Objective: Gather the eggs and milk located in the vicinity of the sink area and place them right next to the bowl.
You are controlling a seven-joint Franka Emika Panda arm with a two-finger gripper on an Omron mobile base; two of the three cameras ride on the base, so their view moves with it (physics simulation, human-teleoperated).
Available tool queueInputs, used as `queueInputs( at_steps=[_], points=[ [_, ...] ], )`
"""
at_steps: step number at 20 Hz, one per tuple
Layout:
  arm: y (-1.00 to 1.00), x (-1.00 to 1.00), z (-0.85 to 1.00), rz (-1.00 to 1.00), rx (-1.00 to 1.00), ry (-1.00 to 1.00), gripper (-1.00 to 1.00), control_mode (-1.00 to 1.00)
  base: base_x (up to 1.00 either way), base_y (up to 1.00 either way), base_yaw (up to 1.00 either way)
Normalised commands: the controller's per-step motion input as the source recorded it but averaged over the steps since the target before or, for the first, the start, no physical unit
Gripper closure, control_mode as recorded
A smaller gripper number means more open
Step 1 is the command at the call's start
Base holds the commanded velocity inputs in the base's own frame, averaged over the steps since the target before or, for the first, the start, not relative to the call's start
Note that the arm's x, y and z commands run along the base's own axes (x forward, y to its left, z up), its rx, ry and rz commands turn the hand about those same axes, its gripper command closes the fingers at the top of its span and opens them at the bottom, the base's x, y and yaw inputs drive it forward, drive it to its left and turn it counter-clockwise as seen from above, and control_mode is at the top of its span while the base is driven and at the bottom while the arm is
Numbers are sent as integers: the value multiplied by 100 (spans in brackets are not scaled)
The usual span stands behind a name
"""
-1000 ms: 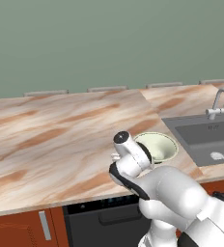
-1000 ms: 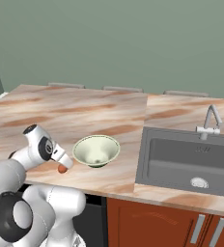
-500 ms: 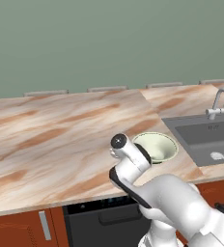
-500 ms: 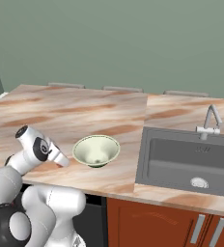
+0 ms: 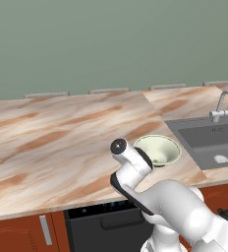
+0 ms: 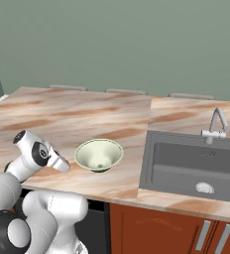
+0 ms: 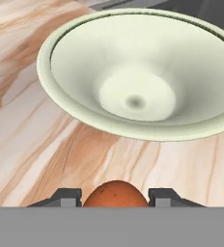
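- I see the claw [image 7: 115, 197] at the near edge of my hand view, and its two dark finger tips [image 7: 65, 197] stand close on both sides of the orange-brown egg [image 7: 116, 194]; the claw is closed on this egg and holds it.
- The egg is speckled, and I see just its upper part between the tips.
- Under the egg and the claw lies the marble counter [image 7: 46, 140], with pale and brown veins.
- Just beyond the egg stands the bowl [image 7: 138, 72], pale cream-green, upright, with a wide flaring rim and a small round bottom. I see nothing inside it.
- I cannot tell if the egg touches the counter, because the tips and the egg are cut off at the lower edge.
- In the right base view the arm [image 6: 35, 154] bends low over the near edge of the counter [image 6: 62, 119], and its end points toward the bowl [image 6: 98, 155], which stands just right of it.
- In the left base view the arm [image 5: 130, 165] covers the near left part of the bowl [image 5: 157, 150], so there I cannot see the claw itself.
- To the right of the bowl is the sink [image 6: 191, 166], a dark grey basin set into the counter, with a round silver drain [image 6: 204, 187] on its floor.
- The faucet [image 6: 215, 126] stands at the far side of the sink.
- Below the counter there are red-brown cabinet doors [image 6: 176, 230] with light handles.
- Behind the counter rises a plain grey-green wall [image 5: 111, 44].
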Motion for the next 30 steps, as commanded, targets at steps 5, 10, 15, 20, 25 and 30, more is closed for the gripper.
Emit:
queueInputs(
  at_steps=[5,10,15,20,25,30],
  points=[
    [-4,0,-3,-7,-1,-10,100,-100,0,0,0],
    [-7,0,-1,-4,0,-7,100,-100,0,0,0],
    [-14,10,-5,-1,-2,-10,100,-100,0,0,0],
    [-13,14,-10,0,-4,-10,100,-100,0,0,0],
    [-8,3,-3,0,-1,-1,100,-100,0,0,0],
    [-5,0,-6,0,0,0,100,-100,0,0,0]
  ],
)
